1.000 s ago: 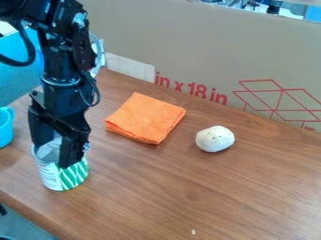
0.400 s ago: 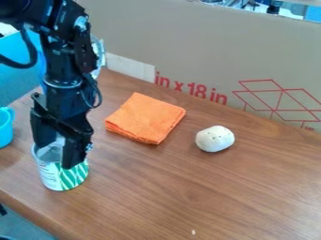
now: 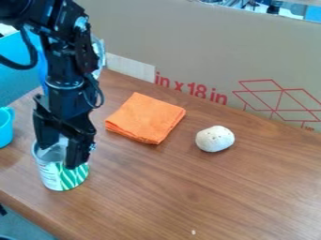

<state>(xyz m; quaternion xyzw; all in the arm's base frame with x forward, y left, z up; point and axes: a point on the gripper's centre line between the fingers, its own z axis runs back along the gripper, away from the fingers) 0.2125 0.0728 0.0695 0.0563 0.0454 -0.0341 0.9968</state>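
My tool (image 3: 59, 156) is open at the rim of the can (image 3: 73, 178). The can stands on the desk (image 3: 188, 197), ungripped and not lifted.

I see a folded orange cloth (image 3: 145, 118) on the counter (image 3: 188, 192) — a whitish, dark-specked lump (image 3: 215, 138) near it — and printed cardboard (image 3: 207, 47) standing behind them.

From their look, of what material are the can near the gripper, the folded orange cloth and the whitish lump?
The can: probably thin metal, its rim greyish and bare, with a green-and-white printed wrap, perhaps paper. The orange cloth: soft matte fabric, likely woven, shown by its stacked folds. The whitish lump: matte and dark-pitted, maybe stone, foam or food; the look leaves it open.
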